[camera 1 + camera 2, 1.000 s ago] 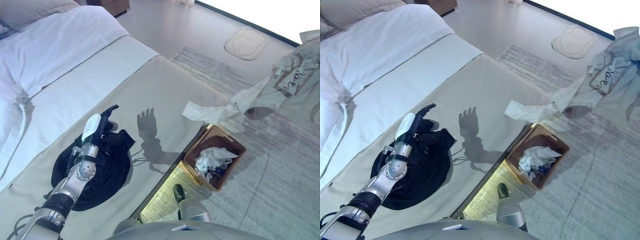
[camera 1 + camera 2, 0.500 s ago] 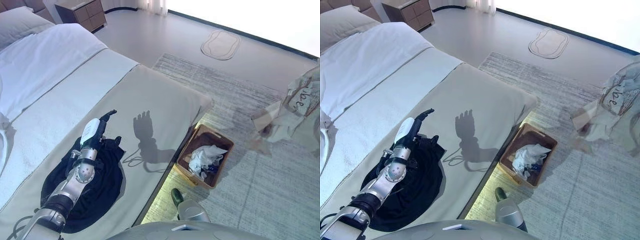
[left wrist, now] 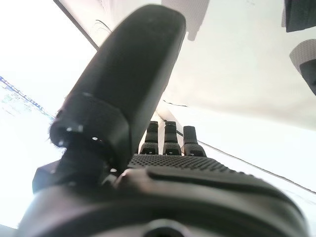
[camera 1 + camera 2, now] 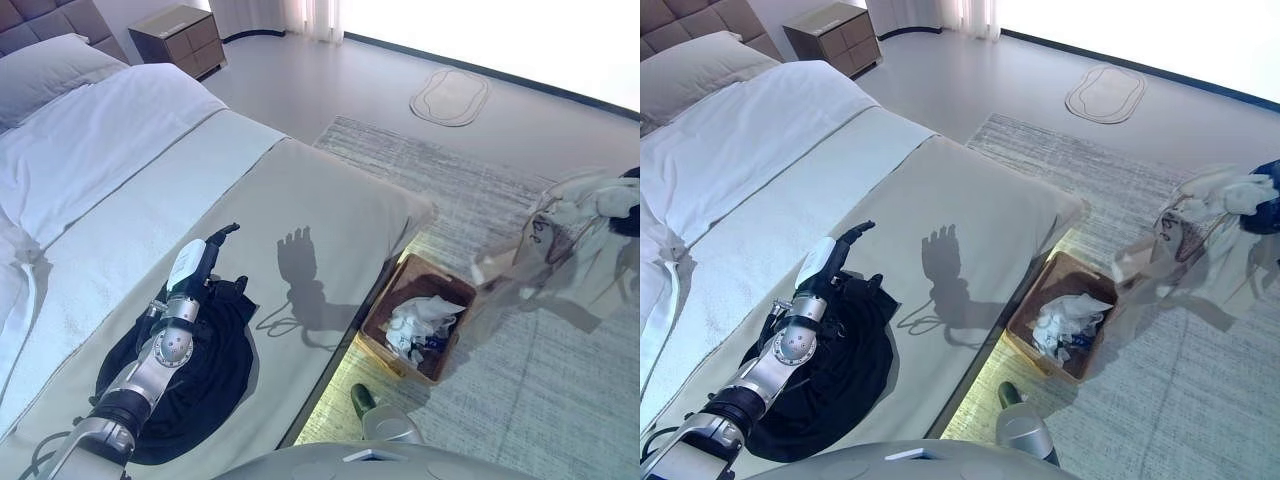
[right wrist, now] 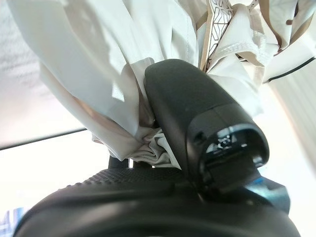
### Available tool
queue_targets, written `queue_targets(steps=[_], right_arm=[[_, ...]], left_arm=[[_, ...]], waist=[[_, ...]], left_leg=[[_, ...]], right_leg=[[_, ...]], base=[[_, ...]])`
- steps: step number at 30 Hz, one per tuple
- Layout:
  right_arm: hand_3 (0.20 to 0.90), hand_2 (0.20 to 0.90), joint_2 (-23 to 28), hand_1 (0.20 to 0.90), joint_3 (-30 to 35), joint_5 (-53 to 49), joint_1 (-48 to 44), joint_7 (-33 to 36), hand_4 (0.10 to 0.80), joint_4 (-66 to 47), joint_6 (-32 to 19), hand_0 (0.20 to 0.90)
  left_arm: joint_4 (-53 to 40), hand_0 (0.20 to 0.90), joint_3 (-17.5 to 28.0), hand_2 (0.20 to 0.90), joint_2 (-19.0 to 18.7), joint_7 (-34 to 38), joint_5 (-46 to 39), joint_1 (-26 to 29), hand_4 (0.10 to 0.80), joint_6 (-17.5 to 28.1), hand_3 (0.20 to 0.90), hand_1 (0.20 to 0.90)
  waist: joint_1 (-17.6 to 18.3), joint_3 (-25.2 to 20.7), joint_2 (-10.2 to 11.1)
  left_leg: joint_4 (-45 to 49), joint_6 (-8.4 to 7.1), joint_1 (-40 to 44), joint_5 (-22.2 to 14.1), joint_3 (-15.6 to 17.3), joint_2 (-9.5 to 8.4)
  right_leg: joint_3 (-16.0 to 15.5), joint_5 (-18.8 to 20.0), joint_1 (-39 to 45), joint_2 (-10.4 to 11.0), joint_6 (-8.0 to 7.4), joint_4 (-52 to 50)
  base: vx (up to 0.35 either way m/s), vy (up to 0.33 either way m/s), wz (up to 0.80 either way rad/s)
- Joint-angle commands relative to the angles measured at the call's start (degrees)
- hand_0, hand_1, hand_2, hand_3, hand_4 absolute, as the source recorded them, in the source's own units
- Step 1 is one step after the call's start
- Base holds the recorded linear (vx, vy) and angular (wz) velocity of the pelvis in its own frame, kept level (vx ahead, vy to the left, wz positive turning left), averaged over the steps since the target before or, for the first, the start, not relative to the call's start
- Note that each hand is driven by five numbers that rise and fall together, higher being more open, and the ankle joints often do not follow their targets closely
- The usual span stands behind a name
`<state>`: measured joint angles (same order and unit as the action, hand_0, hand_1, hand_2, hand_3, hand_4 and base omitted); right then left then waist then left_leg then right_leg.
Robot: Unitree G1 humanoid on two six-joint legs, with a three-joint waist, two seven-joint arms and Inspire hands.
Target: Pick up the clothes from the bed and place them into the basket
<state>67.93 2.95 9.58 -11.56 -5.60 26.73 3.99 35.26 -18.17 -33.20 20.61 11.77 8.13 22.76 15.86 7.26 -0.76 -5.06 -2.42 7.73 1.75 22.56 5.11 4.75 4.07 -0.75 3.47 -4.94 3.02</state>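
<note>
A black garment (image 4: 200,370) lies spread on the beige bed cover (image 4: 330,210). My left hand (image 4: 205,252) hovers over the garment's upper edge, fingers (image 3: 170,138) straight and open, holding nothing. My right hand (image 4: 1268,205) is raised at the far right and is shut on a pale patterned garment (image 4: 570,240). The garment hangs in the air over the rug, to the right of the basket. In the right wrist view the thumb (image 5: 197,113) pinches its white cloth (image 5: 113,79). The brown basket (image 4: 385,297) stands on the floor by the bed's edge with white clothes (image 4: 420,318) inside.
A white duvet (image 4: 100,140) and a pillow (image 4: 50,80) lie at the bed's head. A nightstand (image 4: 175,35) stands beyond. A grey rug (image 4: 560,390) lies under the basket, and a small oval mat (image 4: 450,97) is on the far floor.
The camera has shifted. The pale garment's long end has come off the bed and now hangs with the rest beside the basket. My left hand stays over the black garment.
</note>
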Motion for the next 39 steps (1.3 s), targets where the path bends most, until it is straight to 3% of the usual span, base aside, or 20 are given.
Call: queue_targets(steps=[1,10,22,39], right_arm=[[0.200,0.300,2.4,0.300,3.9,1.6,-7.7,3.1,0.100,1.2,-2.4,0.300],[0.200,0.300,-2.5,0.300,2.2,2.4,-5.7,2.3,0.100,1.3,-1.0,0.300],[0.200,0.300,-5.4,0.300,-4.1,2.8,-9.6,0.7,0.100,8.8,-0.3,0.300],[0.200,0.300,-9.8,0.300,-10.9,3.9,-12.6,-2.2,0.100,9.8,-1.8,0.300]], left_arm=[[-0.9,0.900,1.4,0.900,-2.0,1.5,0.7,4.6,0.800,3.4,0.900,0.900],[-1.6,0.900,1.4,0.900,-1.9,1.6,-0.3,5.4,0.800,3.3,0.900,0.900],[-2.2,0.900,0.6,0.900,-1.3,1.2,-1.0,5.9,0.800,2.4,0.900,0.900],[-2.3,0.900,-0.7,0.900,-0.1,1.5,-0.9,7.1,0.800,1.2,0.900,0.900]], waist=[[-2.2,-4.8,2.5],[-2.4,-4.4,2.4],[-4.0,-3.8,2.2],[-5.4,-3.3,2.3]], left_leg=[[6.8,1.14,-1.2,-7.6,-3.1,-0.81],[6.7,1.34,-1.2,-7.7,-3.1,-0.90],[6.5,1.09,-1.1,-7.3,-3.5,-0.78],[6.4,1.01,-1.1,-7.0,-4.4,-0.76]], right_leg=[[-2.5,-2.0,-2.4,-1.6,-0.64,-5.3],[-2.8,-2.2,-2.4,-1.6,-0.65,-5.5],[-4.1,-2.0,-1.8,-1.0,-0.54,-5.1],[-5.2,-2.1,-1.2,-0.6,-0.48,-5.0]], base=[[-0.016,-0.002,0.09],[-0.013,-0.002,0.01],[-0.003,-0.002,0.02],[0.000,-0.003,0.04]])
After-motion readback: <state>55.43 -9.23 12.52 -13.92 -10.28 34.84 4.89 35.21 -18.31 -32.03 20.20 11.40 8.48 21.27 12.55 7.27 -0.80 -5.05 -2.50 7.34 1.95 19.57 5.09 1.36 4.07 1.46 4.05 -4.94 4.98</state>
